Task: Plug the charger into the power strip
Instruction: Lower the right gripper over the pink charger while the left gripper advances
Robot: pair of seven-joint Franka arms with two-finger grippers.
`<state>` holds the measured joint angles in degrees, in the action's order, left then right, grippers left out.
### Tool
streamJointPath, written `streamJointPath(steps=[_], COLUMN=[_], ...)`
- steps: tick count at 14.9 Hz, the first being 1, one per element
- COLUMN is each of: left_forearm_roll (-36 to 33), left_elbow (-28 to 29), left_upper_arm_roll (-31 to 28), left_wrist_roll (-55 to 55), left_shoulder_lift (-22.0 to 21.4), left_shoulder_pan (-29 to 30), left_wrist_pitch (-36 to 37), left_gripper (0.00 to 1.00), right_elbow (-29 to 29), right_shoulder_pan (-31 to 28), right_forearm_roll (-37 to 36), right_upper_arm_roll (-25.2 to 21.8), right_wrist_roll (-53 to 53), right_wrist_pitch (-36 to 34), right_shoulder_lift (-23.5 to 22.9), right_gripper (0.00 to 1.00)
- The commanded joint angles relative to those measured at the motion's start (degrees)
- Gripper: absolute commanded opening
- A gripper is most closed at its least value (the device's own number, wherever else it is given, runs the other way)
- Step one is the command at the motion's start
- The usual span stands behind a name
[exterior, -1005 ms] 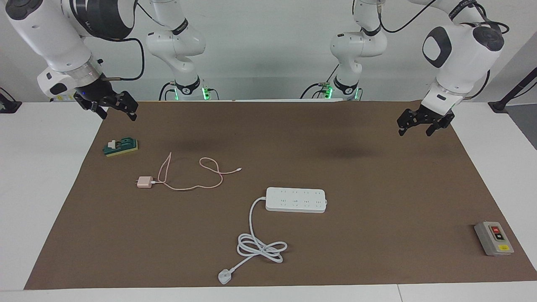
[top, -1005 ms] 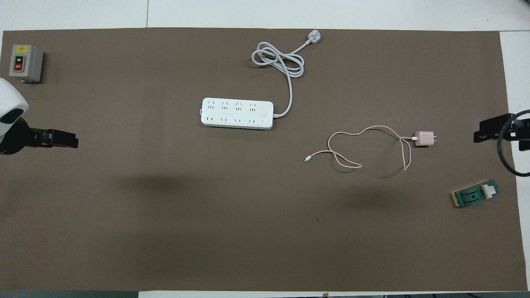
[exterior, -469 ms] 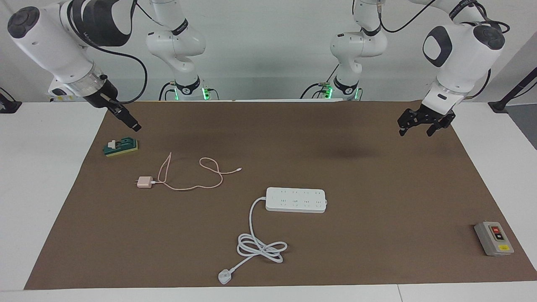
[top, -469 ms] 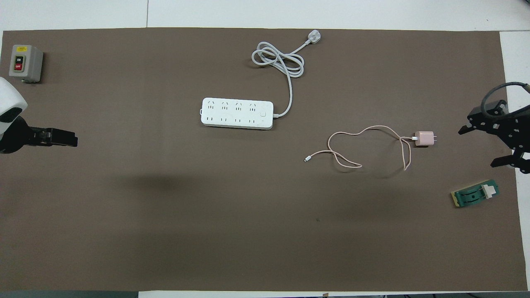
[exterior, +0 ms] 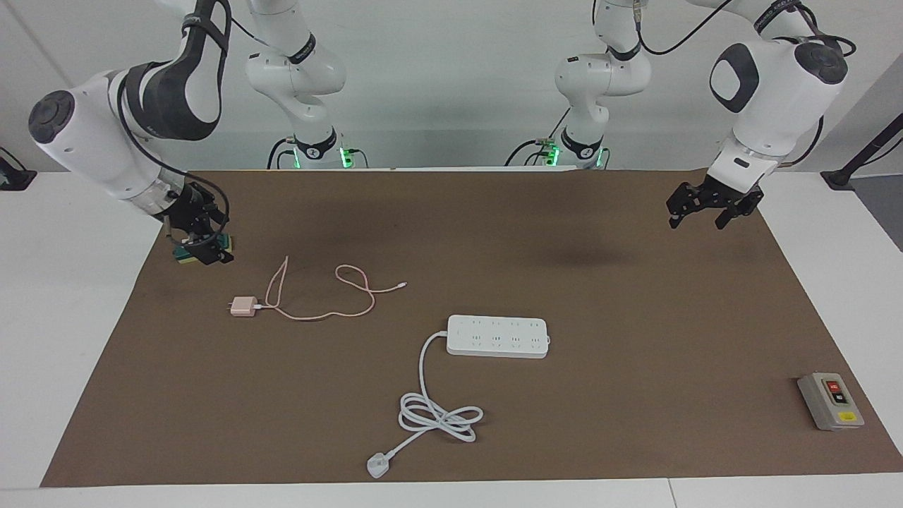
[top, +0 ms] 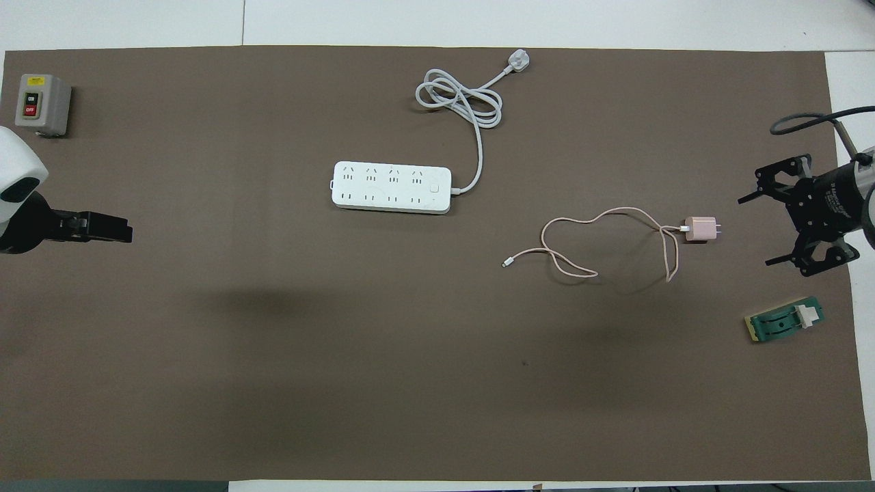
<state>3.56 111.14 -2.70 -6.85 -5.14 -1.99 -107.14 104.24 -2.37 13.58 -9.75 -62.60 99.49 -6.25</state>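
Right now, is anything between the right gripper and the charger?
Nothing visible. The right gripper hangs open over the mat's edge; only bare mat separates it from the charger. The green block sits off that line.

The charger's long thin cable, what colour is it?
Pale pink, like the charger itself; the cable shows best in the overhead view.

My two arms point(exterior: 113, 134) are glossy white with dark grey joint bands and round grey caps. Black cables loop along them, and green lights glow at both bases point(exterior: 321, 152). Each ends in a black skeletal gripper point(exterior: 712, 204) of linked bars.
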Motion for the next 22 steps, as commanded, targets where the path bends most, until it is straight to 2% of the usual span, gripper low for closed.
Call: streamJointPath(steps=[1, 5, 8, 10, 12, 17, 20, 22], left_forearm_roll=[5.39, 11.11, 18.22, 27.33, 33.33, 41.53, 45.38, 47.93], left_elbow=[0.48, 1.36, 2.85, 6.44, 8.66, 8.75, 8.22, 8.05], left_upper_arm_roll=[-0.37, -0.37, -0.37, -0.46, -0.46, -0.55, -0.46, -0.37], left_wrist_roll=[0.0, 0.0, 0.0, 0.08, 0.0, -0.18, -0.53, -0.88], left_shoulder_lift=[-1.01, -1.19, -1.37, -1.37, -1.89, -1.46, -0.14, -0.4], left_shoulder_pan=[-0.21, -0.03, 0.05, 0.49, 0.93, 0.84, 0.58, 0.58], left_wrist_pitch=[1.23, 0.79, 0.52, -0.61, -2.02, -1.85, -5.97, -2.23], left_gripper=[1.0, 1.0, 1.0, 1.0, 1.0, 1.0, 1.0, 1.0], right_elbow=[2.72, 2.72, 2.72, 2.46, 2.46, 3.07, 4.74, 4.74], right_shoulder_pan=[-3.51, -4.66, -5.98, -6.07, -6.07, -6.07, -6.95, -7.04], right_forearm_roll=[5.12, 8.29, 10.67, 11.38, 12.77, 15.68, 16.56, 18.14], right_upper_arm_roll=[0.25, 0.25, 0.25, 0.34, 0.34, 0.34, 0.34, 0.34], right_wrist_roll=[-2.7, -2.79, -1.83, 0.97, 5.98, 12.93, 15.48, 15.67], right_wrist_pitch=[3.94, 6.59, 8.25, 9.75, 10.28, 12.92, 14.94, 14.94], right_shoulder_lift=[-1.55, -4.9, -8.41, -10.7, -12.11, -14.05, -15.1, -15.37], right_gripper=[1.0, 1.0, 1.0, 1.0, 1.0, 1.0, 1.0, 1.0])
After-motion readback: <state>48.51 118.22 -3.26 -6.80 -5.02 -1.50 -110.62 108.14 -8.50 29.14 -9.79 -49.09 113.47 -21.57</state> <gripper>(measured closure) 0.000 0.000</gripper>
